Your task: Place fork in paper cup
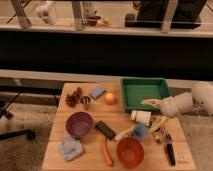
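The off-white paper cup point(141, 117) sits on the wooden table point(60, 125), just in front of the green tray point(145, 92); it looks tipped on its side. My gripper point(150, 103) reaches in from the right and hovers over the tray's front edge, just above and behind the cup. The pale thing right of the cup is a finger of my open gripper. A pale utensil point(123, 134) lies left of the small blue cup point(140, 131). I cannot tell whether it is the fork.
A purple bowl point(79, 124), a black block point(105, 129), an orange bowl point(130, 151), a carrot point(106, 151) and a grey cloth point(70, 148) fill the front. A blue sponge point(97, 92), an orange fruit point(109, 98) and a pine cone point(74, 97) lie behind. A black-handled tool point(170, 150) lies front right.
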You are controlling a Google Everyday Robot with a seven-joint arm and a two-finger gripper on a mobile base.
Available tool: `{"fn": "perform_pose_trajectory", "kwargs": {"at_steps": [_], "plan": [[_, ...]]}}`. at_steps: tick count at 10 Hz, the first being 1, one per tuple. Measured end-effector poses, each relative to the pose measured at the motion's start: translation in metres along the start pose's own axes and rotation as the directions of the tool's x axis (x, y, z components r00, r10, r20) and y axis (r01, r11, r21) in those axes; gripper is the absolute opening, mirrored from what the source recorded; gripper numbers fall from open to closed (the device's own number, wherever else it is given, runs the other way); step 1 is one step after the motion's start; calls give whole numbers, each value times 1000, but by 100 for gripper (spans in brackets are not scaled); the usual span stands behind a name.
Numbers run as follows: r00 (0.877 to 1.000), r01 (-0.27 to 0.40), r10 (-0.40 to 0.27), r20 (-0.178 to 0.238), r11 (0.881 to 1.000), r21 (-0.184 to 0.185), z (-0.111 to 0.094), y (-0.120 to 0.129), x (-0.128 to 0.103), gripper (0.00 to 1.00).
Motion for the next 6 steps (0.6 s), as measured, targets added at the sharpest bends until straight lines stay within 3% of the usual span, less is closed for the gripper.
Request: {"fn": "perform_pose_trajectory", "kwargs": {"at_steps": [6], "plan": [[998, 13, -12, 57, 1000, -5, -4, 0, -9, 80]]}}
